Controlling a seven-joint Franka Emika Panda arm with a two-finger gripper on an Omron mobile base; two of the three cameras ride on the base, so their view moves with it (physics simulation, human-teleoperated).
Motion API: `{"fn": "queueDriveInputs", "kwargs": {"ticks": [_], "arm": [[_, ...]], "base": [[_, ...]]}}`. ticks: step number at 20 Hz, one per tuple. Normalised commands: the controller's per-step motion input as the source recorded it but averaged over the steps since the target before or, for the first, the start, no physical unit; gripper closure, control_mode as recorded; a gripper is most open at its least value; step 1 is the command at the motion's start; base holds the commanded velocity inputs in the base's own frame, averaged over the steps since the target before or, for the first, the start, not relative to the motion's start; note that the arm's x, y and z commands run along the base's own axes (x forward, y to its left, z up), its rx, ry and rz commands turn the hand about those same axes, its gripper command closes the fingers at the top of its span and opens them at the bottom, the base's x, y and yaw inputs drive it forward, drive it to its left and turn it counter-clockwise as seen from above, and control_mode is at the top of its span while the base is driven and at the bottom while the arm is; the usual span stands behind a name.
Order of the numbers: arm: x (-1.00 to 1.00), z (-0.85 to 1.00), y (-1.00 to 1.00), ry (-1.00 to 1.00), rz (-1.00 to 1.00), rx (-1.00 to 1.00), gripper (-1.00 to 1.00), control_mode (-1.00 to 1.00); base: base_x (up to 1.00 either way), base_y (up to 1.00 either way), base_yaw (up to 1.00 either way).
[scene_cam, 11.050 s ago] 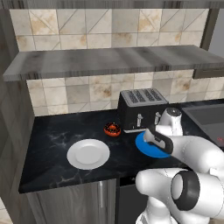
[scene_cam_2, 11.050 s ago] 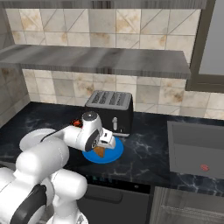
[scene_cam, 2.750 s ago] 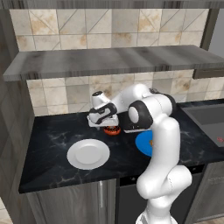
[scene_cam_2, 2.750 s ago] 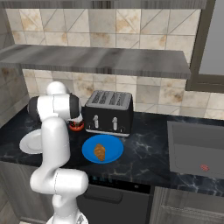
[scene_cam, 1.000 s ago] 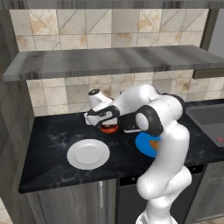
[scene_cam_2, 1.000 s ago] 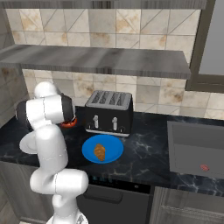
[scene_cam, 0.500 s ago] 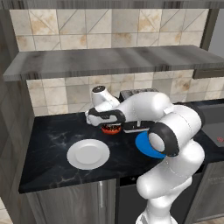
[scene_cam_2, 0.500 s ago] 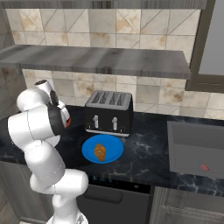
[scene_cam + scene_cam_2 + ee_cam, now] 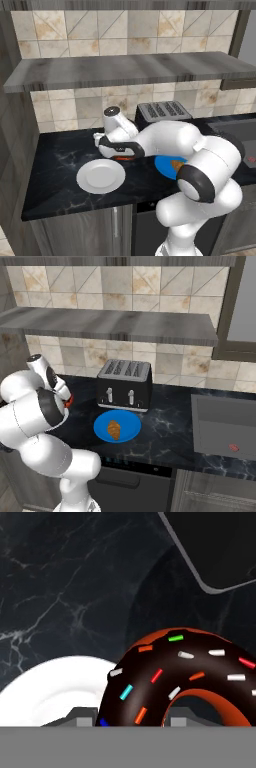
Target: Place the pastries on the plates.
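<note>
Both claws are clamped on the donut point(image 9: 182, 679), holding it above the table point(image 9: 55, 185) just beside the white plate point(image 9: 100, 175). Released too soon, the donut could land on the rim and roll off. Beyond that plate, the croissant point(image 9: 114, 429) already lies on the blue plate point(image 9: 131, 428). Two pastries, two plates.

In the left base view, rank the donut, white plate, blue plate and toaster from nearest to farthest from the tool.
1. donut, gripped in the tool
2. white plate, just below-left of it
3. blue plate, to its right, holding the croissant
4. toaster, behind it on the right, about as far as the blue plate; too close to call
</note>
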Motion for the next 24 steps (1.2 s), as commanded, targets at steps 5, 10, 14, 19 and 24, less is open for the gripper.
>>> {"fn": "queueDriveInputs", "kwargs": {"ticks": [5, 10, 14, 19, 24], "arm": [[-0.26, 0.09, 0.44, 0.00, 0.00, 0.00, 1.00, -1.00], [-0.35, 0.00, 0.47, 0.00, 0.00, 0.00, 1.00, -1.00], [-0.35, 0.00, 0.40, 0.00, 0.00, 0.00, 1.00, -1.00], [-0.18, -0.12, 0.02, 0.05, 0.00, 0.00, 1.00, -1.00], [-0.27, -0.22, 0.00, 0.04, 0.00, 0.00, 1.00, -1.00]], "base": [[0.00, 0.00, 0.00], [0.00, 0.00, 0.00], [0.00, 0.00, 0.00], [0.00, 0.00, 0.00], [0.00, 0.00, 0.00]]}}
